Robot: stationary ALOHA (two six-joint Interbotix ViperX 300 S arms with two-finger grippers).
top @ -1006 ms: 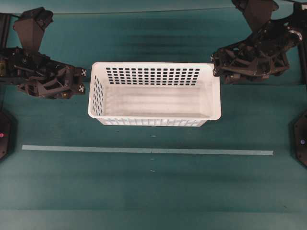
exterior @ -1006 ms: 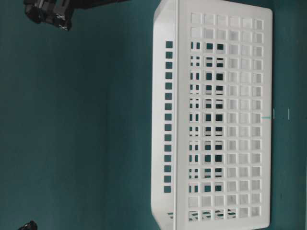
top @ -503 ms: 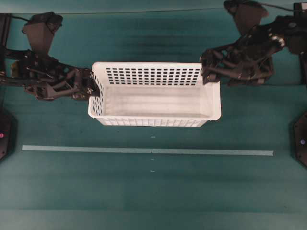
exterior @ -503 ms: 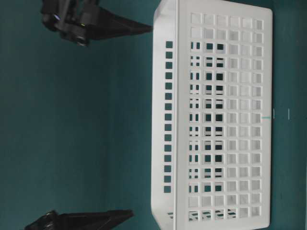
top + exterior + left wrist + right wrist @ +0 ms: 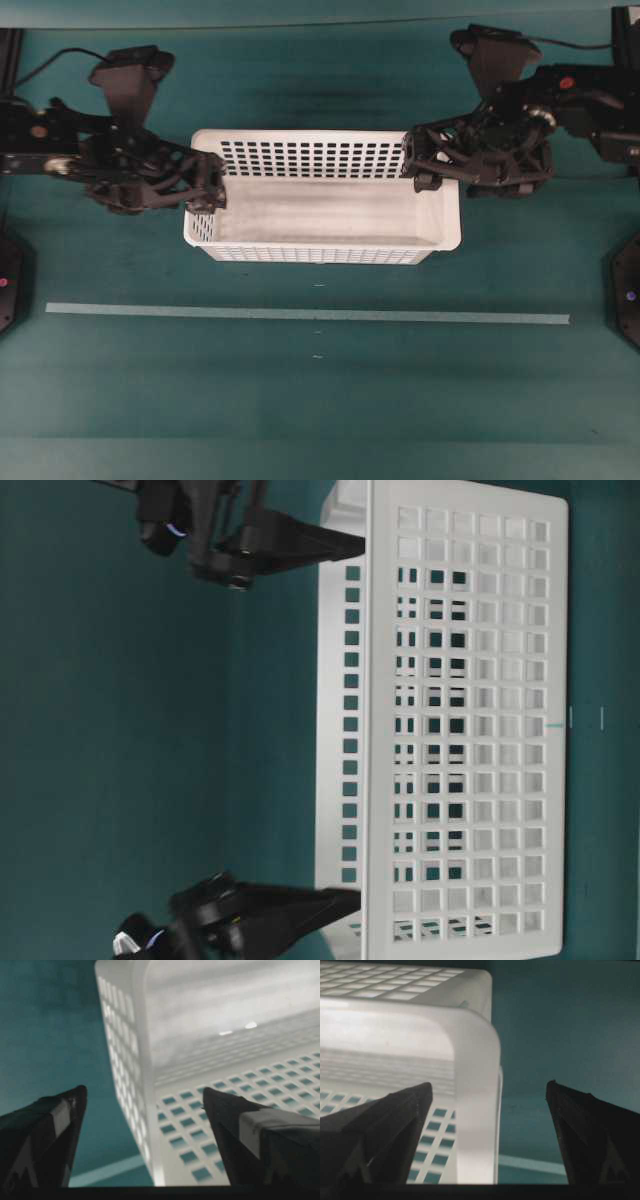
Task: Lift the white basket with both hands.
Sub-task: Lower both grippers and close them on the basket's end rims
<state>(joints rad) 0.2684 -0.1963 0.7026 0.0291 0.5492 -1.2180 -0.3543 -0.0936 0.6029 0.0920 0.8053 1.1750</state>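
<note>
The white basket [image 5: 320, 212] sits upright on the green table, its slotted long side filling the table-level view [image 5: 460, 720]. My left gripper [image 5: 213, 188] is open over the basket's left end. In the left wrist view the left gripper [image 5: 144, 1091] straddles the end wall [image 5: 142, 1060], with one finger inside and one outside. My right gripper [image 5: 414, 163] is open over the right end near the back corner. In its wrist view the right gripper [image 5: 489, 1086] straddles the rolled rim [image 5: 475, 1050]. Neither gripper's fingers press on the plastic.
A pale tape line [image 5: 300, 315] runs across the table in front of the basket. Black fixtures stand at the left edge [image 5: 8, 280] and the right edge [image 5: 628, 290] of the table.
Both grippers have moved inward from beside the basket to over its two ends, and their jaws have spread wide. The basket has not moved.
</note>
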